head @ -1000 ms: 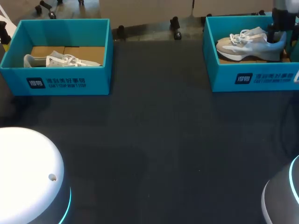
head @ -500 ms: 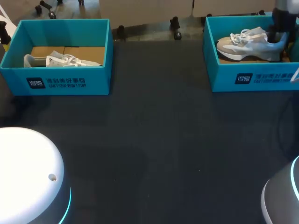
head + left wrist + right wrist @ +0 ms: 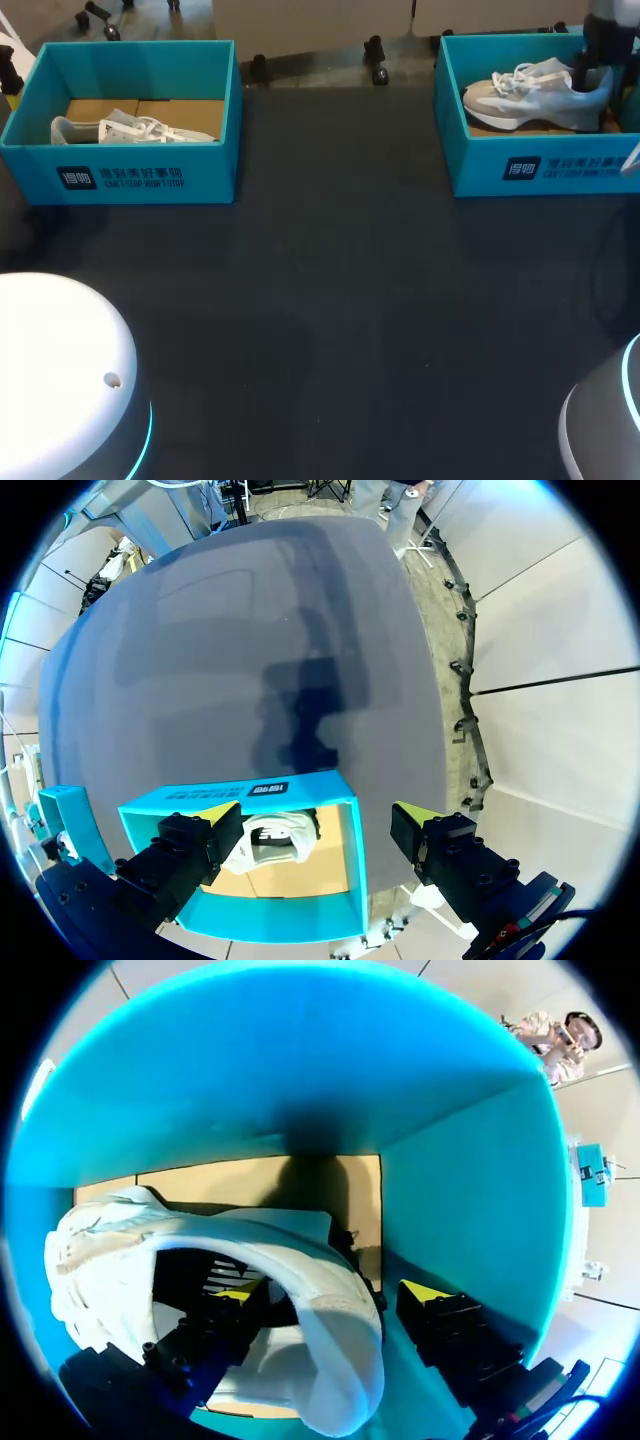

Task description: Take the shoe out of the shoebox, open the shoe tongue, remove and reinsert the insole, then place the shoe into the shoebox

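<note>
A light grey shoe (image 3: 530,95) with white laces lies in the teal shoebox (image 3: 540,170) at the table's far right. My right gripper (image 3: 592,75) is down in that box at the shoe's heel. In the right wrist view one finger is inside the shoe (image 3: 300,1260) and the other outside the heel collar, a narrow gap showing; the gripper (image 3: 335,1300) is open. A second teal shoebox (image 3: 130,175) at the far left holds another pale shoe (image 3: 130,128). My left gripper (image 3: 315,815) hangs open high above that box (image 3: 290,915), nothing between its fingers.
The dark table surface (image 3: 340,300) stretches between and in front of the two boxes. Brown cardboard lines both box floors. The box's teal walls (image 3: 300,1070) stand close around my right gripper. The rounded bases of my arms sit at the near corners.
The heel end of the right shoe has not visibly moved at my right gripper. The left box, its shoe and the left arm look unchanged.
</note>
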You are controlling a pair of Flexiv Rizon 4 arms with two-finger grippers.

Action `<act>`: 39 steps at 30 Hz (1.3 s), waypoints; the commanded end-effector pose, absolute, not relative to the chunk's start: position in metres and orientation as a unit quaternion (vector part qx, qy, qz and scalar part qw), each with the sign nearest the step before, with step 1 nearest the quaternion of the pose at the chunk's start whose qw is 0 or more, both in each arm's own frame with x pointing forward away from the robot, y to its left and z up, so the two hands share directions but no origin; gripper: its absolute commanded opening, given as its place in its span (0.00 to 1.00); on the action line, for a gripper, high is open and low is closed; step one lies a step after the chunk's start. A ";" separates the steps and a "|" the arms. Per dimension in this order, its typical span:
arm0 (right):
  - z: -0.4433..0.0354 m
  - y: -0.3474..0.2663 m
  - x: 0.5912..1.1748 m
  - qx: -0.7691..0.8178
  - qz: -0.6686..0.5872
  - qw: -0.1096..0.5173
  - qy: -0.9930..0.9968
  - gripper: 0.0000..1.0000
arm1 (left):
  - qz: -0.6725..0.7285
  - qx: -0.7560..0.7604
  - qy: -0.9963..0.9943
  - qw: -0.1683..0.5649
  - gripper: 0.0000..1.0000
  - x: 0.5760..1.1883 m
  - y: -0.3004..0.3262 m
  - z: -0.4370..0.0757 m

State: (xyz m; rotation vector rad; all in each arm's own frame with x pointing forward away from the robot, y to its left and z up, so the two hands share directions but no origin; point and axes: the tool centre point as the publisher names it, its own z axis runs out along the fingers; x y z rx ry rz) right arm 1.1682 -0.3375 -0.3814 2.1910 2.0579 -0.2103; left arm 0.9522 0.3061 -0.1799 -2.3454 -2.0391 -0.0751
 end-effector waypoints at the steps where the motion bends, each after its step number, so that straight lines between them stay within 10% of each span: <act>1: -0.385 -0.340 1.173 0.725 -0.071 0.059 0.683 0.81 | -0.026 -0.754 -0.656 0.016 1.00 0.951 0.306 -0.180; 7: -0.394 -0.340 1.177 0.714 -0.073 0.054 0.694 0.68 | -0.026 -0.754 -0.656 0.016 1.00 0.951 0.306 -0.180; 14: -0.394 -0.341 1.176 0.715 -0.074 0.050 0.694 0.00 | -0.026 -0.754 -0.656 0.016 1.00 0.951 0.306 -0.180; 39: -0.330 -0.361 1.165 0.725 -0.087 0.109 0.674 0.00 | -0.026 -0.754 -0.656 0.016 1.00 0.951 0.306 -0.180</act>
